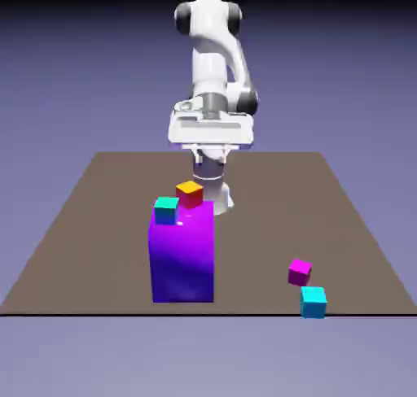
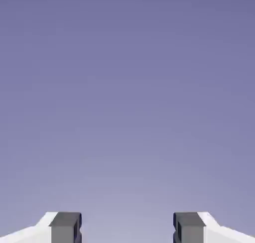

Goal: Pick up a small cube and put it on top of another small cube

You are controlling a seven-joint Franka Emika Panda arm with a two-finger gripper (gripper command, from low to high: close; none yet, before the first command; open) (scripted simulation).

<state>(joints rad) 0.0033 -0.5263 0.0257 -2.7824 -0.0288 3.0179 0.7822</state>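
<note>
The bright cyan small cube (image 1: 313, 302) lies at the table's front edge on the exterior view's right. A magenta cube (image 1: 300, 271) sits tilted just behind it, with a clear gap between them. My gripper (image 1: 210, 133) hangs high over the far middle of the table, well away from both cubes. In the hand view the gripper (image 2: 127, 227) is open: its grey fingertips (image 2: 65, 227) stand wide apart with only the plain backdrop between them. No cube shows in the hand view.
A tall purple block (image 1: 182, 253) stands in the table's middle. On its top rest a cube with a teal top and blue front (image 1: 166, 210) and an orange-topped red cube (image 1: 190, 194). The brown table (image 1: 81, 241) ends just before the cyan cube.
</note>
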